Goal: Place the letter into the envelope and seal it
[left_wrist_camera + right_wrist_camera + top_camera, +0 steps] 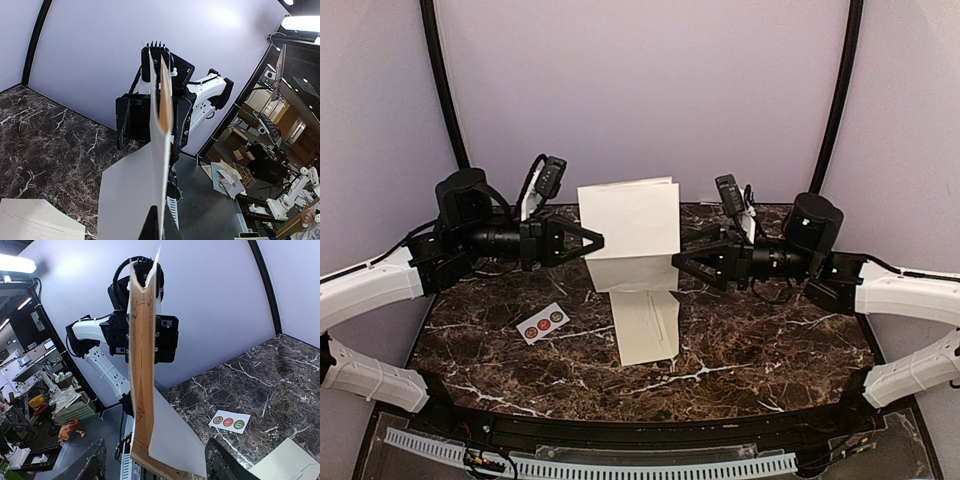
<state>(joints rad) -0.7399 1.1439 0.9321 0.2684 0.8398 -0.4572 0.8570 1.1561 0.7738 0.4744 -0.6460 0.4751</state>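
- Two tools meet above the middle of the counter (770, 340), a glossy slab of dark brown marble with white veins.
- Left tool (597, 240): its dark fingers are pinched tight on the left edge of the letter (630, 220).
- The letter is a folded white sheet held upright in the air, smooth and matte, its leaves slightly parted at the top.
- Seen edge-on from the right wrist, its inner face is tan with a brown ornate print.
- Right tool (678, 262): its fingers stand wide apart at the letter's lower right corner, and the sheet's edge hangs between them with a gap on either side.
- The envelope (647, 325), a long rectangle of plain cream paper, lies flat at the counter's middle, below the letter.
- A small white sticker strip (542, 322) with three round stickers lies flat left of the envelope, apart from it.
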